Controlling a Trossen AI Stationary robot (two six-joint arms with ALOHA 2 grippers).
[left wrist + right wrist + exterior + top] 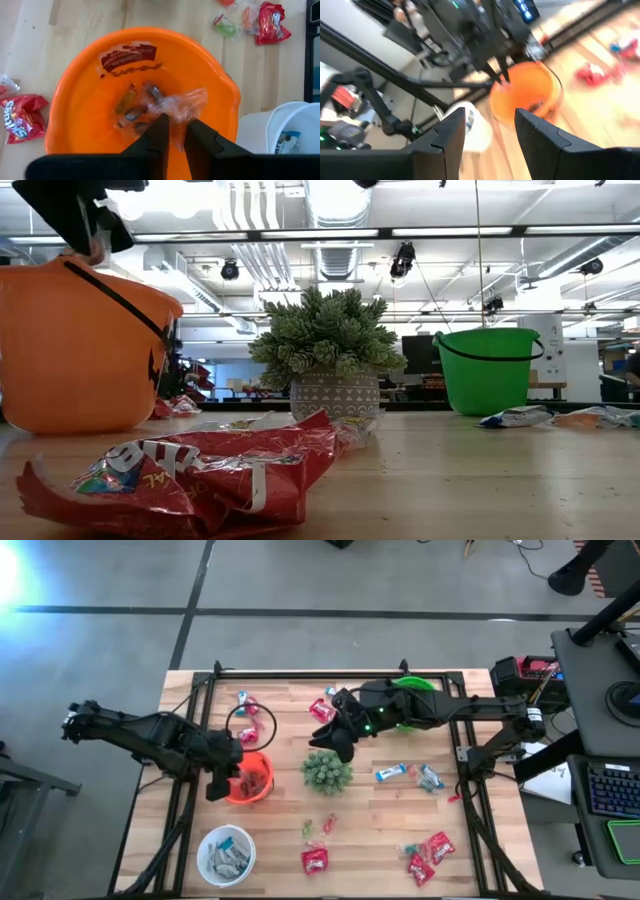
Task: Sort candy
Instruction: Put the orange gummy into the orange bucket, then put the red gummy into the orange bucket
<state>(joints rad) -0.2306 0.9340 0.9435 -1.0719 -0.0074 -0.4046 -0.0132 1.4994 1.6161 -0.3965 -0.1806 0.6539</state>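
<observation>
We see a crinkly clear wrapper pinched between the narrow dark fingers of the left gripper, which hangs over the middle of the orange bowl. The fingers stand nearly together on the thin film. The wrapper is a soft, creased strip; in the left wrist view its long axis runs across the fingertips toward the bowl's right side. Whether it holds a sweet inside, we cannot tell. Under it, on the glossy round plastic floor of the bowl, lie a few small dark and shiny wrapped pieces, heaped loosely. The bowl has a wavy lip and a thin black wire handle.

Just beside it on the pale wooden table lies a red packet, crumpled foil with white lettering, and a white bucket holding pale blue-and-white bars. More candy is scattered across the boards: a red packet near the front edge, a cluster of red ones on the right, a blue-and-white bar lying crosswise, small green and orange pieces.

At the table's middle stands a spiky green plant in a patterned grey pot. The right gripper hovers just behind the plant, its two broad fingers apart and holding nothing. A smooth green bucket stands at the back.
</observation>
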